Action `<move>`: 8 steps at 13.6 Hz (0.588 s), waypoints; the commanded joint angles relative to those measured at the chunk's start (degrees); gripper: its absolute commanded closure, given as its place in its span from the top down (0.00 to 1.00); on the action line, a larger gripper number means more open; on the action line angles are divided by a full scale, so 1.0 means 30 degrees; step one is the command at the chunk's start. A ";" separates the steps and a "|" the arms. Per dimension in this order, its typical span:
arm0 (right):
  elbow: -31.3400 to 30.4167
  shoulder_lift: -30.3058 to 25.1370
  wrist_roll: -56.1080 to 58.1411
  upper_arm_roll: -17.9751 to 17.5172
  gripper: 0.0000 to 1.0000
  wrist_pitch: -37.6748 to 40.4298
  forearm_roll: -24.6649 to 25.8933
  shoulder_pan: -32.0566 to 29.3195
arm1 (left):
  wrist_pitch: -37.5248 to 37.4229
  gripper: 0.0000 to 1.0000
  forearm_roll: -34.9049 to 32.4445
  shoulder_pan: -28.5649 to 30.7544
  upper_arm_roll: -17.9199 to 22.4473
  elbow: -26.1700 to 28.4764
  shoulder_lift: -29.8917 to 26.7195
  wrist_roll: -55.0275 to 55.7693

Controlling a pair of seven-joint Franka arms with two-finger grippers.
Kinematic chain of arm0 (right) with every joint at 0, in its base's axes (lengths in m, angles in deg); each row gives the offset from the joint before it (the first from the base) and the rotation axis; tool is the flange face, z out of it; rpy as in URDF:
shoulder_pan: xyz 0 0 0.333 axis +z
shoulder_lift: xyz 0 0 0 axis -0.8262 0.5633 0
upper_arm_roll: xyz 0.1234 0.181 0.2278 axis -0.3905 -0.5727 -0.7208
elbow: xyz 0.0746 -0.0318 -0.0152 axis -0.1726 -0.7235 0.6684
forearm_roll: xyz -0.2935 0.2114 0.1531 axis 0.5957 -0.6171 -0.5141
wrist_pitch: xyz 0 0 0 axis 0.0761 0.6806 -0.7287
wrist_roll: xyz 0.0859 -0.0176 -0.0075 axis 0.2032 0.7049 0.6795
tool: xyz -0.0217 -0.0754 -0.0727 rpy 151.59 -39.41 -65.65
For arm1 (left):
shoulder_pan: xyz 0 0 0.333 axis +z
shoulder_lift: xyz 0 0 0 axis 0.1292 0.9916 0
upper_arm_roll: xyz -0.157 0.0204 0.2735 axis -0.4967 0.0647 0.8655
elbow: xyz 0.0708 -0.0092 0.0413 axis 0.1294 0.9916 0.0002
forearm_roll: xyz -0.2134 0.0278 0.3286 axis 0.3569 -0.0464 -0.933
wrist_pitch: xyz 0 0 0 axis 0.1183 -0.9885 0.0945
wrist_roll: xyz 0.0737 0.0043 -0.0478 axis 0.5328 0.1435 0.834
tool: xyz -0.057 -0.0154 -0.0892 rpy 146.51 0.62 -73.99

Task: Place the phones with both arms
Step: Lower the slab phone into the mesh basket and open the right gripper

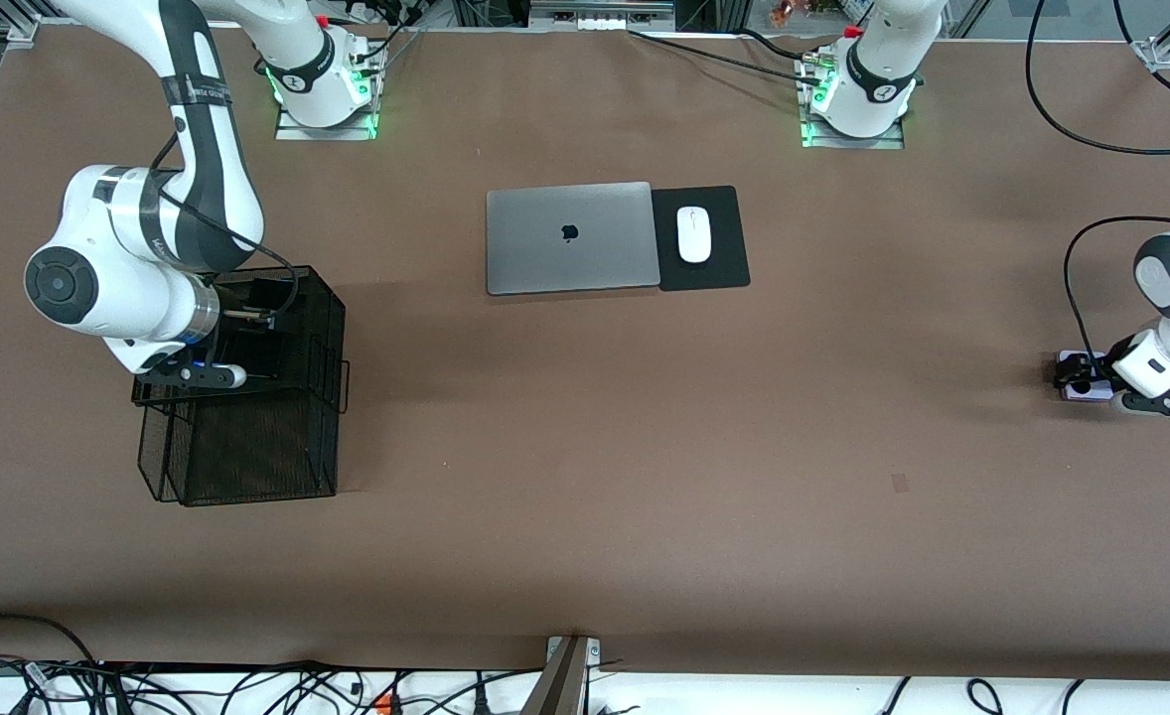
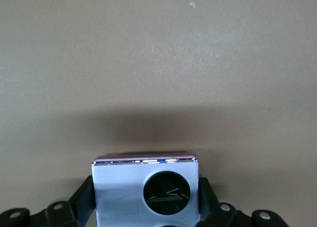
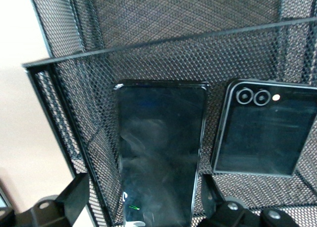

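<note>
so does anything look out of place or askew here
Nothing stands out. Two black phones sit side by side in the mesh rack under the right gripper; the left gripper holds the lavender phone. The laptop and mouse lie squarely.

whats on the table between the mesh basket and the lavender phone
Nothing: in the front view the brown table lies bare from the mesh basket to the lavender phone. The laptop and mouse lie farther from the camera.

table [image 1: 585, 477] | laptop [image 1: 569, 238] | mouse pad [image 1: 719, 270] | mesh rack [image 1: 247, 447] | lavender phone [image 1: 1080, 389]
</note>
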State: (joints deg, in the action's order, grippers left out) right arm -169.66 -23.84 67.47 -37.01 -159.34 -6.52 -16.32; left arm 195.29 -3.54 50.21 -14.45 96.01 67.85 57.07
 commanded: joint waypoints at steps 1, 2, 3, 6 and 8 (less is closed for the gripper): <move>0.1465 -0.0177 -0.0128 0.0143 0.99 0.0752 -0.0363 0.0112 | -0.1990 0.09 0.0373 -0.0055 -0.0449 -0.0948 -0.0583 0.0048; 0.2313 -0.0177 -0.0128 0.0144 0.99 0.1335 -0.0364 -0.0033 | -0.2080 0.07 0.0373 -0.0083 -0.0479 -0.0978 -0.0613 0.0048; 0.3133 -0.0148 -0.0128 0.0173 0.99 0.1979 -0.0364 -0.0151 | -0.2081 0.06 0.0373 -0.0083 -0.0537 -0.0978 -0.0642 0.0164; 0.6003 -0.0090 -0.0769 0.0261 0.99 0.4173 -0.0364 -0.0969 | -0.2081 0.06 0.0344 -0.0171 -0.1677 -0.0949 -0.0613 0.2327; 0.7996 0.0319 -0.0772 0.0261 0.99 0.6078 -0.0364 -0.1556 | -0.2139 0.06 0.0373 -0.0753 -0.2178 -0.0949 -0.0584 0.3060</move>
State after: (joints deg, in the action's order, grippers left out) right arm -151.74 -24.26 66.00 -35.88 -146.75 -6.53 -18.66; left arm 190.17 -3.54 49.82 -19.97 93.20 66.88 63.68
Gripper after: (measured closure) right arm 0.004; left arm 0.145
